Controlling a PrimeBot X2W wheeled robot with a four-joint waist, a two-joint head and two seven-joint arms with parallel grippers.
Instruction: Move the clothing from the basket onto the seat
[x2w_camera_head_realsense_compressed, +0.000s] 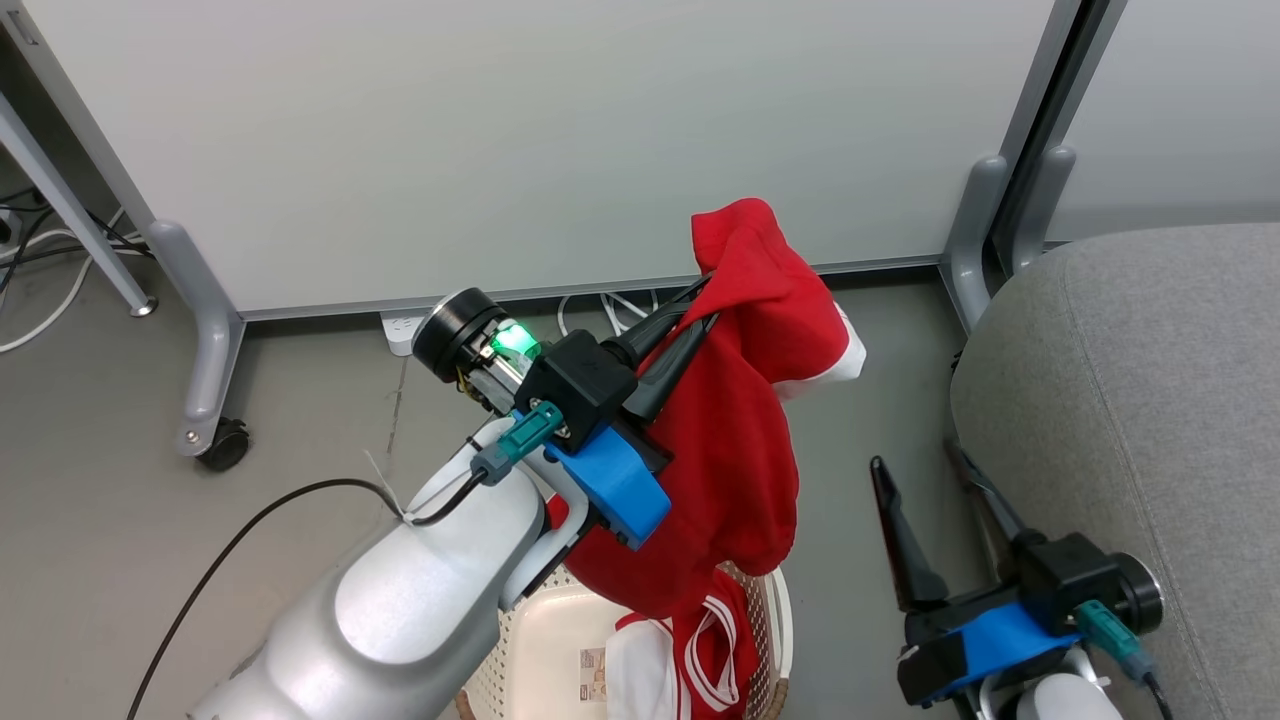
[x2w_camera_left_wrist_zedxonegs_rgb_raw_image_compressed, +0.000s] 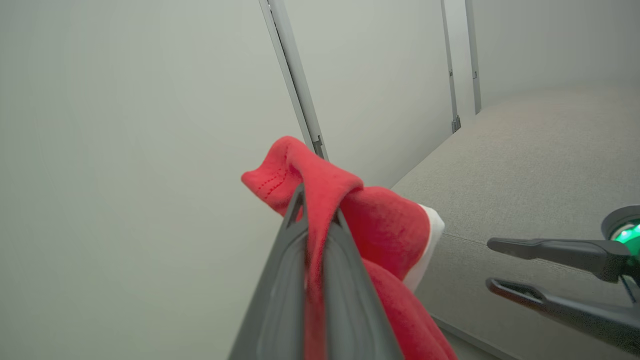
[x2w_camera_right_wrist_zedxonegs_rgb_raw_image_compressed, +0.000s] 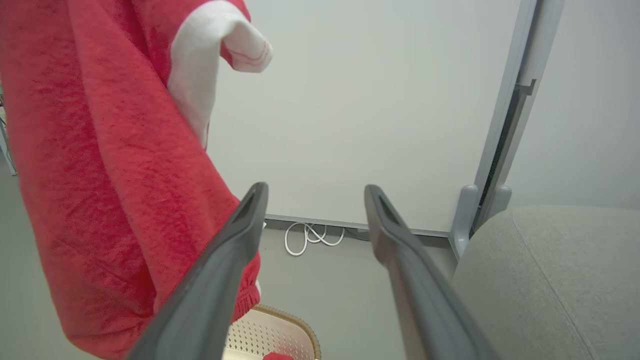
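Note:
My left gripper (x2w_camera_head_realsense_compressed: 705, 300) is shut on a fold of the red top (x2w_camera_head_realsense_compressed: 740, 440). The top hangs from it well above the cream basket (x2w_camera_head_realsense_compressed: 778, 620), and its lower hem still reaches the rim. In the left wrist view the fingers (x2w_camera_left_wrist_zedxonegs_rgb_raw_image_compressed: 317, 205) pinch the red top (x2w_camera_left_wrist_zedxonegs_rgb_raw_image_compressed: 385, 225). Red shorts with white stripes (x2w_camera_head_realsense_compressed: 715, 650) lie inside the basket. My right gripper (x2w_camera_head_realsense_compressed: 915, 462) stands open and holds nothing, between the basket and the grey seat (x2w_camera_head_realsense_compressed: 1150, 400). Its fingers (x2w_camera_right_wrist_zedxonegs_rgb_raw_image_compressed: 316, 190) are spread beside the hanging top (x2w_camera_right_wrist_zedxonegs_rgb_raw_image_compressed: 100, 175).
White partition panels (x2w_camera_head_realsense_compressed: 500, 150) on grey feet with a caster (x2w_camera_head_realsense_compressed: 222, 445) close off the back. A power strip (x2w_camera_head_realsense_compressed: 400, 330) and white cables (x2w_camera_right_wrist_zedxonegs_rgb_raw_image_compressed: 310, 237) lie on the grey floor at their base. The seat (x2w_camera_left_wrist_zedxonegs_rgb_raw_image_compressed: 525, 165) runs along the right.

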